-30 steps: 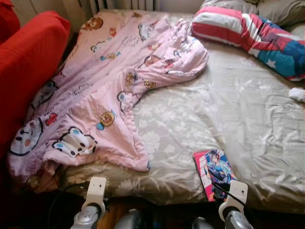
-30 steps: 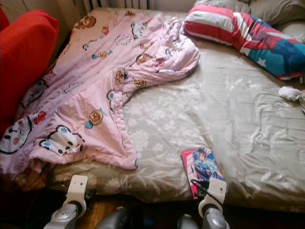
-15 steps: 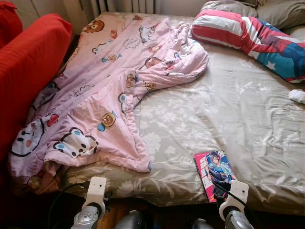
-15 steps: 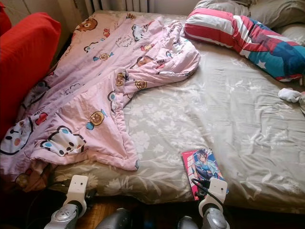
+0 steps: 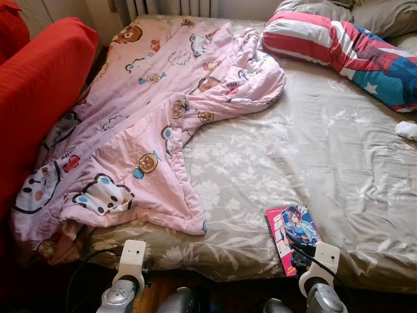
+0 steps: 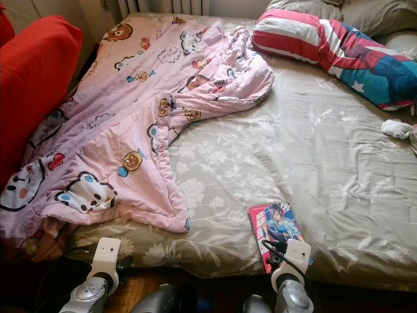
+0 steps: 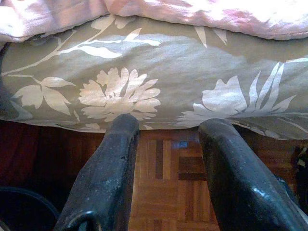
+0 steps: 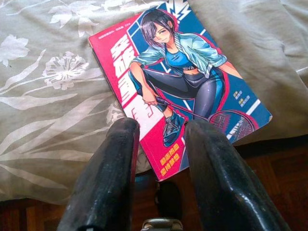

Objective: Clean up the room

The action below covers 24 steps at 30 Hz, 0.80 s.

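A comic book [image 5: 293, 231] with a red and blue cover lies on the floral grey-green sheet [image 5: 273, 150] at the bed's near edge, one corner overhanging. My right gripper [image 8: 162, 127] is open just in front of the book [image 8: 178, 86], fingers level with its lower edge and not touching it. A crumpled pink cartoon quilt [image 5: 143, 111] covers the bed's left side and droops over the near edge. My left gripper [image 7: 171, 126] is open below the mattress edge, under the quilt's hem [image 7: 192, 12], holding nothing.
A red sofa [image 5: 39, 85] stands against the bed's left side. A striped red, white and blue pillow [image 5: 345, 49] and grey pillows [image 5: 378, 13] lie at the far right. A small white cloth [image 5: 407, 129] lies at the right edge. Parquet floor [image 7: 168, 178] shows below the bed.
The camera has not shifted, so the whole scene sits as before. Nothing on the bed has moved, and both arms stay low at the near edge.
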### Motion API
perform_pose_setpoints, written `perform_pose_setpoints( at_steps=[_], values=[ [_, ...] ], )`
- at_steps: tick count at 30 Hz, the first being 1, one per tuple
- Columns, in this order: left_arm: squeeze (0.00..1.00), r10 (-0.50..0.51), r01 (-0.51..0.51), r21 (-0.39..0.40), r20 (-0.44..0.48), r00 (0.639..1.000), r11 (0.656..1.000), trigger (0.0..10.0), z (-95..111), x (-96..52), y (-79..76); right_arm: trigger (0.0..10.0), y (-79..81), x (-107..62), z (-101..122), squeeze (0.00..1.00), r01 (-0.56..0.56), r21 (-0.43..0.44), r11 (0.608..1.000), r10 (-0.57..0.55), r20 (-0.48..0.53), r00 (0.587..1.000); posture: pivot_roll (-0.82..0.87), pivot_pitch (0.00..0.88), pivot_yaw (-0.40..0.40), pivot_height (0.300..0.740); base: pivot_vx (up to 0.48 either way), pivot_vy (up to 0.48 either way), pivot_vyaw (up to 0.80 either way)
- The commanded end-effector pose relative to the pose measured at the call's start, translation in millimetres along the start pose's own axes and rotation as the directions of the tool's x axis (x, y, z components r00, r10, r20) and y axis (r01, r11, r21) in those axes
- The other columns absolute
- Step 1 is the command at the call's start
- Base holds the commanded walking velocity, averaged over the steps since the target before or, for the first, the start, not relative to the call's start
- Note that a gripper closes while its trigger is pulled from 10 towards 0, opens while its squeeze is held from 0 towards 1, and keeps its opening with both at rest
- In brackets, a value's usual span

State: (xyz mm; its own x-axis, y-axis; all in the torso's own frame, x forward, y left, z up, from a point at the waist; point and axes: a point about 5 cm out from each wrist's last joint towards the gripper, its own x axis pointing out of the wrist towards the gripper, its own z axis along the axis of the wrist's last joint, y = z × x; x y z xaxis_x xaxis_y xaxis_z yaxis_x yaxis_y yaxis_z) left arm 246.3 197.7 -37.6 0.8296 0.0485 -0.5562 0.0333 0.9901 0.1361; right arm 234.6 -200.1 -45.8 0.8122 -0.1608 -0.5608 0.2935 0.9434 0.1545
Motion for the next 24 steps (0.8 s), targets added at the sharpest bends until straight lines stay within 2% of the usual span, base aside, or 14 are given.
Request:
perform_pose_setpoints(
  at_steps=[1, 5, 24],
  values=[
    [0.00, -0.001, 0.001, -0.003, -0.033, 0.999, 1.000, 10.0, -8.7, -2.8, 1.0, 10.0, -3.4, -2.5, -5.8, 0.00, 0.018, 0.016, 1.000, -0.018, -0.014, 1.000, 0.16, 0.227, 0.020, 0.701, 0.000, 0.000, 0.00],
    [0.00, 0.001, -0.001, -0.006, -0.025, 1.000, 1.000, 10.0, -7.2, -2.4, 1.2, 10.0, -2.4, -1.9, -4.7, 0.00, 0.016, 0.019, 1.000, -0.016, -0.011, 1.000, 0.16, 0.229, 0.020, 0.701, -0.361, 0.000, 0.00],
    [0.00, 0.007, -0.008, -0.013, -0.014, 1.000, 1.000, 10.0, -3.8, -1.3, 2.5, 10.0, 0.8, -0.9, -3.0, 0.00, 0.011, 0.024, 1.000, -0.011, -0.007, 1.000, 0.16, 0.234, 0.023, 0.701, 0.000, 0.000, 0.00]
  ],
)
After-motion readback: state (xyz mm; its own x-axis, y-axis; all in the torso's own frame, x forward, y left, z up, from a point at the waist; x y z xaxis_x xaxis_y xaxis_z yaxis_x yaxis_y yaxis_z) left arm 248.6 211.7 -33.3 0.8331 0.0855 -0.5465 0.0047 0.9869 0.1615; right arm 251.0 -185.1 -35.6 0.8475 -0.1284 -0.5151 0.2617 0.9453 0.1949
